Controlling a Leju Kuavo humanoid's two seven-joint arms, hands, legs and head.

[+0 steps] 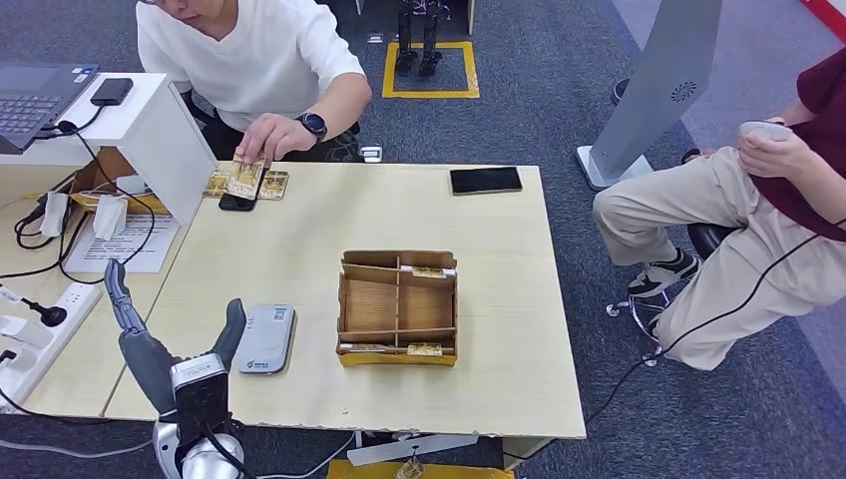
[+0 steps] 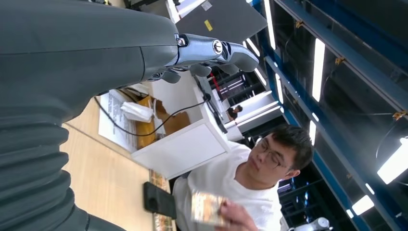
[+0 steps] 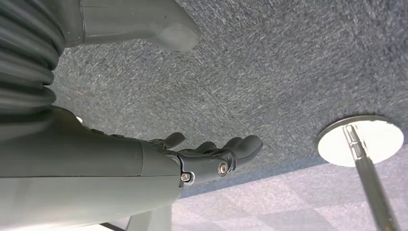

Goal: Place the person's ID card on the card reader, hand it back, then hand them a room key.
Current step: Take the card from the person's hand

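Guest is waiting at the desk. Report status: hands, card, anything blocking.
Left hand open, raised by card reader. Right hand open, hanging over the floor. ID card under person's hand at far edge. Path clear.

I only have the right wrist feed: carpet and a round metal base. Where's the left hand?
Observer: The left hand is raised over the near left of the table, fingers apart, holding nothing.
Operator: Card reader?
Observer: The grey card reader lies flat just right of that hand, nothing on it.
Operator: Who has the ID card?
Observer: The person in white is lifting a card at the far edge of the table; I can't tell if it's the ID.
Operator: Room keys?
Observer: Cards sit in the cardboard tray mid-table.
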